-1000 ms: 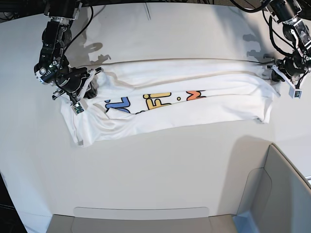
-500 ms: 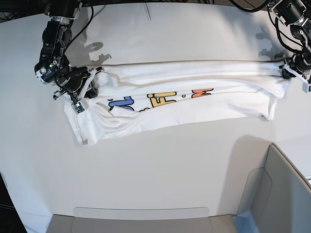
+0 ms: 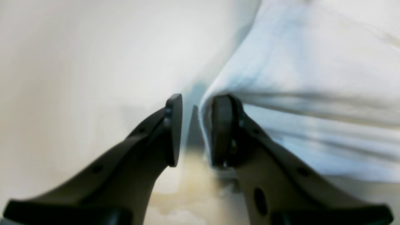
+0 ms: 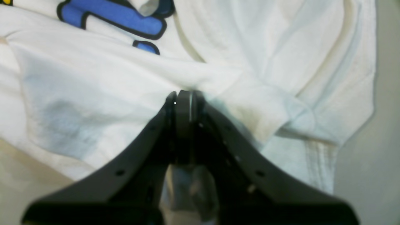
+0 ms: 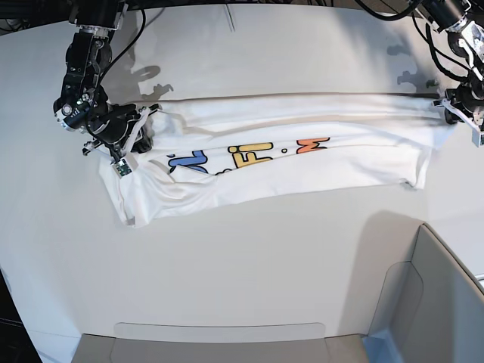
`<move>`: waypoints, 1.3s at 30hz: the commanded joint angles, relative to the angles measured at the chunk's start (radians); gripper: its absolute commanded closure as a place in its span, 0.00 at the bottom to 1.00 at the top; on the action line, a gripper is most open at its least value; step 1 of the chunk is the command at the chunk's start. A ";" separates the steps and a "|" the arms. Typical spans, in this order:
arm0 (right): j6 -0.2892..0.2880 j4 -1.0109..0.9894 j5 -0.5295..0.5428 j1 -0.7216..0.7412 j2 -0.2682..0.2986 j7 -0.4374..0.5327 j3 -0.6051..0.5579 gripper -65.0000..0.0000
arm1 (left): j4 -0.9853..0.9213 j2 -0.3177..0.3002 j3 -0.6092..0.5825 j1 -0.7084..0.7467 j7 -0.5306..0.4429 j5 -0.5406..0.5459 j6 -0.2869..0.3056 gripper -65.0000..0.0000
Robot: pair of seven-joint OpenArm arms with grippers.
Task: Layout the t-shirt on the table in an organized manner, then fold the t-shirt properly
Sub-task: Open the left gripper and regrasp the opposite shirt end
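T-shirt (image 5: 287, 155) stretched across table (image 5: 249, 257), right gripper (image 4: 184, 97) clamped on cloth, left gripper (image 3: 195, 128) half-open around hem: pull gently, evenly.

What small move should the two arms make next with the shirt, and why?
Probably keep drawing the left claw outward: the t-shirt is stretched between both claws, yet wrinkles remain near the right claw, which is shut on the cloth.

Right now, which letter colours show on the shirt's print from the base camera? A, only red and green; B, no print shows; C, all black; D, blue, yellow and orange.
D: on the t-shirt, stretched across the table, blue, yellow and orange letters show mid-shirt.
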State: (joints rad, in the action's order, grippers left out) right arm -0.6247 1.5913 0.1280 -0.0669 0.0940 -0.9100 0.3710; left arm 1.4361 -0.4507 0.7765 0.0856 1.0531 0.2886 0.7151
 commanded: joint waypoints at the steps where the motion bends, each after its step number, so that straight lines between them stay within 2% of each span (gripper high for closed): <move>1: 0.007 0.001 -0.086 -0.006 0.017 -0.074 0.007 0.95 | 0.035 -0.029 0.014 -0.010 -0.018 -0.018 -0.017 0.73; 6: 0.007 0.002 -0.086 -0.006 0.017 -0.074 0.006 0.95 | 0.058 -0.029 0.014 -0.011 -0.018 -0.021 -0.017 0.63; 14: 0.007 0.002 -0.086 -0.006 0.017 -0.074 0.006 0.95 | 0.056 -0.032 -0.007 0.030 -0.020 -0.022 -0.017 0.61; 17: 0.007 0.002 -0.086 -0.006 0.017 -0.074 0.006 0.95 | 0.067 -0.032 -0.038 0.044 -0.073 -0.016 -0.017 0.61; 20: 0.007 0.002 -0.086 -0.004 0.017 -0.074 0.004 0.95 | 0.087 -0.001 -0.039 0.081 -0.156 -0.016 -0.017 0.59; 24: 0.007 0.002 -0.086 -0.006 0.017 -0.076 0.004 0.95 | 0.167 0.076 -0.033 0.115 -0.248 -0.019 -0.017 0.46; 25: 0.007 0.002 -0.086 -0.006 0.017 -0.076 0.004 0.95 | 0.180 0.086 -0.033 0.122 -0.261 -0.021 -0.017 0.45; 36: 0.007 0.002 -0.087 -0.007 0.019 -0.076 0.004 0.95 | 0.191 0.102 -0.032 0.125 -0.254 -0.016 -0.017 0.44; 39: 0.007 0.002 -0.087 -0.007 0.019 -0.076 0.004 0.95 | 0.191 0.106 0.008 0.122 -0.257 -0.012 -0.017 0.44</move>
State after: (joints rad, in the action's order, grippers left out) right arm -0.6250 1.5951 0.1123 -0.0669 0.0990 -0.9119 0.3702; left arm 1.6100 -0.3260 0.7700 0.2127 0.8211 0.2646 0.7040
